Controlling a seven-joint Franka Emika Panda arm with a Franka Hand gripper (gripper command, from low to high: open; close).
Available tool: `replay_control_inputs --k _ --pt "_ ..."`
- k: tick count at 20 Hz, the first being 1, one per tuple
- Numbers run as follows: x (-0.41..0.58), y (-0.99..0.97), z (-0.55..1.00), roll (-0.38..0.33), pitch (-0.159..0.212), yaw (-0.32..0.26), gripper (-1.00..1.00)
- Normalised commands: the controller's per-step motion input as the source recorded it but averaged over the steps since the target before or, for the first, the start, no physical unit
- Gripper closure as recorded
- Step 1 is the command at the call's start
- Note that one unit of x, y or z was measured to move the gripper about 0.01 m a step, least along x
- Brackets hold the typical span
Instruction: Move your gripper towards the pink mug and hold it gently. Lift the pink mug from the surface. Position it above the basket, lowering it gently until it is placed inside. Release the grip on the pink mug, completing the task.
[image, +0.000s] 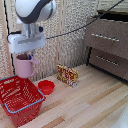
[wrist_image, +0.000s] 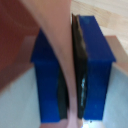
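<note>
While it hangs in the air clear of the wooden surface, the pink mug (image: 24, 66) sits upright with its loop handle turned toward the exterior view's right, directly over the far end of the basket (image: 20, 100) and just above its rim. The gripper (image: 25, 55) reaches down into the mug's mouth from above, and the wrist view shows the pink mug's wall (wrist_image: 59, 60) pinched between the two blue fingertips (wrist_image: 95, 65), so the claw is clenched on the mug's rim; that picture is blurred, though, so how much of the wall lies between the pads is hard to say.

The basket, red wire mesh with a blue-grey rim, stands on the light wooden table (image: 85, 100) at the exterior view's lower left. Just beside it, toward the exterior view's right, lies a low red bowl (image: 46, 86), apart from the basket's wall. Farther right stands a small red and yellow box (image: 67, 74), upright on the planks. Behind it, against the pale wall, is a dark brown chest of drawers (image: 107, 42). A black cable (image: 75, 27) runs from the white arm (image: 32, 15) across toward the drawers.
</note>
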Motion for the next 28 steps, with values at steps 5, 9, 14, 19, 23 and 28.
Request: replay_control_inputs --k 5,9,14,19,23,28 --pt "0.099 0.71 -0.33 -0.156 -0.018 0.011 1.00" --pt "0.000 0.54 -0.44 -0.194 -0.075 0.000 1.00" --pt "-0.066 0.29 -0.28 -0.286 -0.170 0.019 1.00" --pt "0.006 0.14 -0.12 -0.275 -0.201 0.041 1.00" --pt "0.165 0.09 -0.21 -0.057 0.003 0.030 1.00" --pt "0.173 -0.01 -0.23 0.016 0.033 0.041 1.00"
